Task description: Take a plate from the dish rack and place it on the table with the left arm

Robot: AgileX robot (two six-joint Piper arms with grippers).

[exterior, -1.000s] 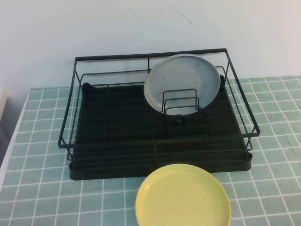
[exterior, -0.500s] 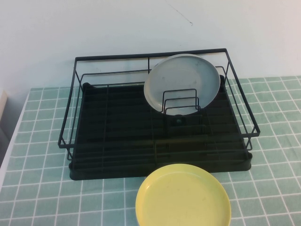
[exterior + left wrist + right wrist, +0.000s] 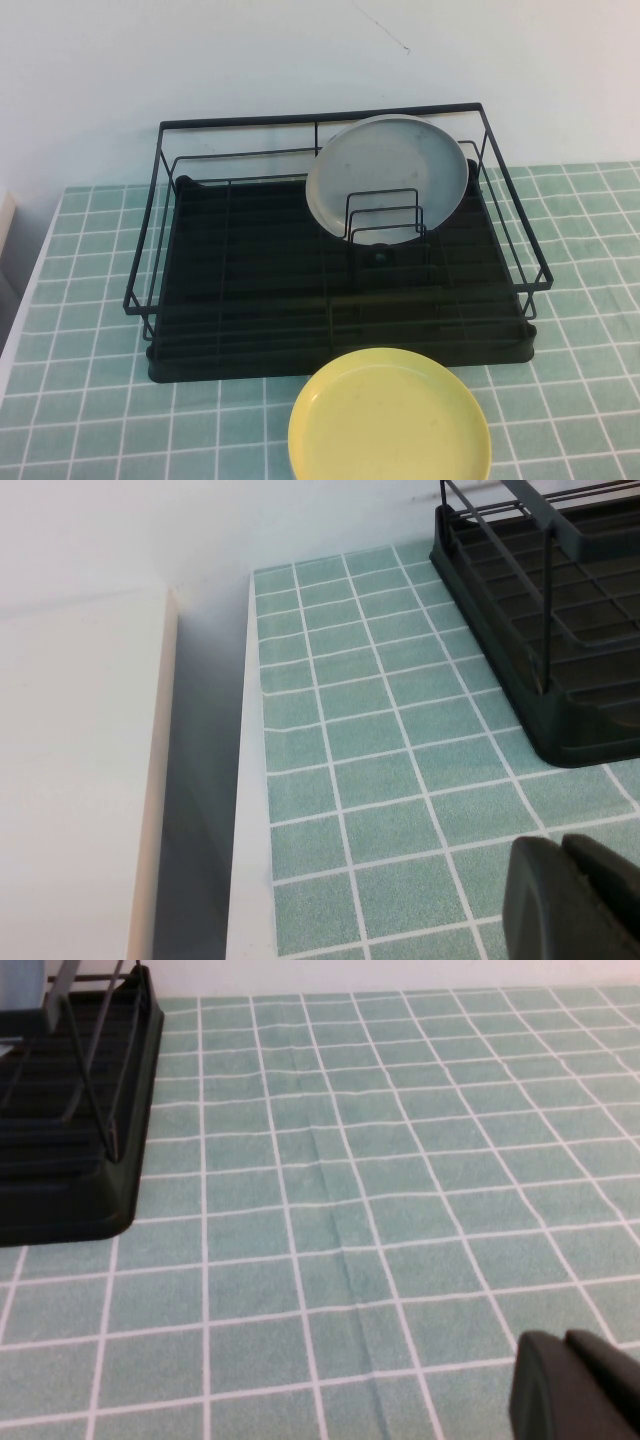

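Observation:
The pale grey plate (image 3: pixel 388 175) stands upright among the dividers at the back right of the black wire dish rack (image 3: pixel 200 300). The rack sits in the middle of the mint-green tiled table (image 3: pixel 80 400). Neither arm shows in the high view. My left gripper (image 3: pixel 562 848) hovers shut and empty over bare tiles near the table's left edge, with the rack's corner (image 3: pixel 560 680) some tiles away. My right gripper (image 3: pixel 565 1342) is likewise shut and empty above tiles to the right of the rack (image 3: pixel 70 1140).
A yellow plate (image 3: pixel 390 420) lies flat on the table just in front of the rack, at the near edge of the high view. The table's left edge (image 3: pixel 245 810) drops to a gap beside a cream surface (image 3: pixel 80 780). A pale wall stands behind the rack.

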